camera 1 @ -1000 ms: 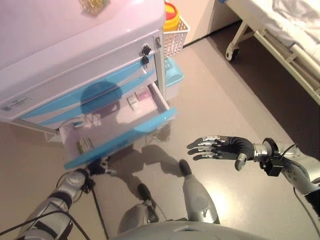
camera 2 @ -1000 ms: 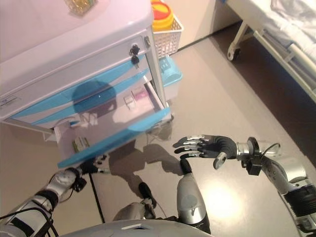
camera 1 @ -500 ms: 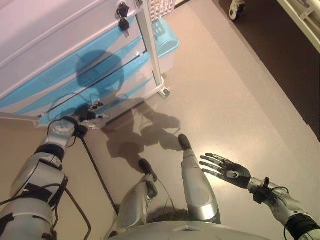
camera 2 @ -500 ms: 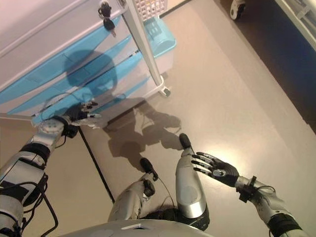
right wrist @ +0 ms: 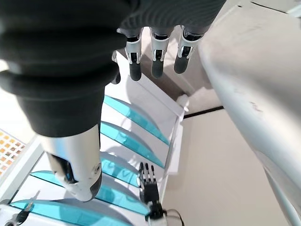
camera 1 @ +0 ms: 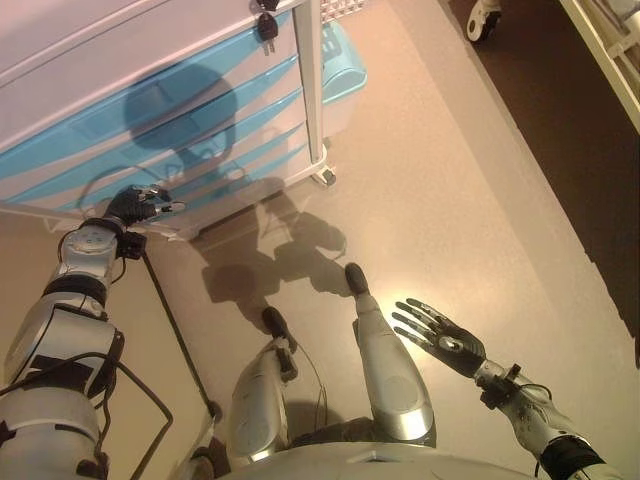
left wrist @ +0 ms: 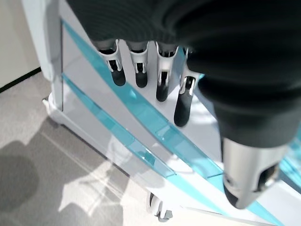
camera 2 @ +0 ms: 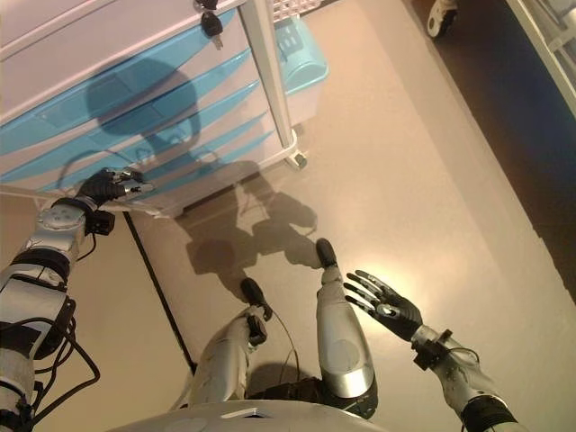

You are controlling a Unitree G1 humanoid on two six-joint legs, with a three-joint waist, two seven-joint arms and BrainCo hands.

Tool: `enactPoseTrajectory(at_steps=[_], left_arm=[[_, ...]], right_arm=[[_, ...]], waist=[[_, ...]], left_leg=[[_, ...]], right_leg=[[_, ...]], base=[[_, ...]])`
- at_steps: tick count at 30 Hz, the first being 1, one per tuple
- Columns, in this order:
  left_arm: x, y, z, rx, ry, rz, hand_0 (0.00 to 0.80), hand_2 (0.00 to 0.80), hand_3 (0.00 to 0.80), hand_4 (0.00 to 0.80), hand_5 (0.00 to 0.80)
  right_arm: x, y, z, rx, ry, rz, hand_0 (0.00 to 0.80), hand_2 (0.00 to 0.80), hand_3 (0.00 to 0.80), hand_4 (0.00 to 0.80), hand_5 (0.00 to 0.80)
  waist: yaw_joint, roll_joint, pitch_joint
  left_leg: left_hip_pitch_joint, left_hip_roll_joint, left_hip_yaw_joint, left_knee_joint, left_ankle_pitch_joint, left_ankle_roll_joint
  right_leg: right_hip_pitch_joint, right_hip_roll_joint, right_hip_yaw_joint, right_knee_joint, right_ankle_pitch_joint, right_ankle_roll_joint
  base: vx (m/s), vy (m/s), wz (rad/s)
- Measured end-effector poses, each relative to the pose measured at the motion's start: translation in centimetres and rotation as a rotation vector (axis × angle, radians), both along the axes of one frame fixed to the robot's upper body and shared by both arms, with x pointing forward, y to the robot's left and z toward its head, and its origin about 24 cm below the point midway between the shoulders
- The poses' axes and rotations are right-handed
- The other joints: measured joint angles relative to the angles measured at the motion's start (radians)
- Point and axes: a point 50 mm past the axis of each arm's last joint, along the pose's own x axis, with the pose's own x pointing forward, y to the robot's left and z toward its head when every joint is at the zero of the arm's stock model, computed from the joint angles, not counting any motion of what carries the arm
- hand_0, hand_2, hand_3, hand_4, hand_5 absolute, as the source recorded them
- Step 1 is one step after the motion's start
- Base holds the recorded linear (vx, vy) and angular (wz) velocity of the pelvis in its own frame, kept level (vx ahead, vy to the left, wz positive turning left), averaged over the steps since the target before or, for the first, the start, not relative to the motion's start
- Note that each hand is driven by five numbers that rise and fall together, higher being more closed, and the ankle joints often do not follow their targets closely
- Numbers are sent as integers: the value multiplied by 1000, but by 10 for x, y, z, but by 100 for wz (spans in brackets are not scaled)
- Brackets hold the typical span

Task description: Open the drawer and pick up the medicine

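The white cart [camera 1: 60, 40] with blue drawer fronts [camera 1: 150, 120] stands at the upper left, and all its drawers look closed. No medicine shows in any view. My left hand [camera 1: 135, 203] is up against the cart's lowest drawer fronts, open. The left wrist view shows its straight fingers [left wrist: 162, 80] just off the blue strips [left wrist: 141, 117], holding nothing. My right hand [camera 1: 445, 340] hangs low at the lower right, open and palm up over the floor, empty.
Keys [camera 1: 267, 22] hang from the lock at the cart's upper right corner. A light blue bin [camera 1: 340, 70] sits against the cart's right side by its post and castor [camera 1: 325, 177]. A bed's wheel [camera 1: 480, 20] and frame [camera 1: 610, 50] stand on dark floor at the top right.
A second ago a drawer stood pulled out with small items inside; now it is closed. The camera has tilted down. My right hand has dropped low; my left hand has risen to the lower fronts.
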Motion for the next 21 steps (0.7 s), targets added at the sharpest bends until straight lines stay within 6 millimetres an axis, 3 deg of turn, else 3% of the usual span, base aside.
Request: enactPoseTrajectory(at_steps=[5,12,15,18,21], left_arm=[[-6,-8,-15,-86,38,-103,0,0,0,0,0],[-29,-65,-89,-338,170,-266,0,0,0,0,0],[-53,-86,-127,-440,270,-283,0,0,0,0,0],[-91,-113,-171,-561,393,-296,0,0,0,0,0],[-125,-128,-198,-668,500,-283,0,0,0,0,0]], right_arm=[[9,2,-2,-92,10,-47,0,0,0,0,0],[30,1,-2,-238,34,-113,0,0,0,0,0],[36,7,-7,-243,80,-157,0,0,0,0,0],[28,18,-24,-248,173,-163,0,0,0,0,0],[16,29,-41,-259,275,-155,0,0,0,0,0]], waist=[[22,-6,-2],[84,-14,-8],[108,-25,-25],[133,-26,-111],[148,-24,-185]], left_leg=[[23,6,-18,0,-2,-3],[117,-5,-44,-96,36,-8],[155,-9,-60,-162,70,-12],[167,-11,-79,-210,89,-16],[199,-14,-101,-237,90,-17]], right_leg=[[40,2,-20,-18,4,-5],[133,-5,-60,-74,6,-8],[163,-6,-84,-98,10,-13],[179,-7,-109,-129,10,-13],[230,-9,-147,-168,10,-13]], base=[[-27,-129,8],[53,-115,13],[74,-98,20],[65,-86,21],[54,-59,26]])
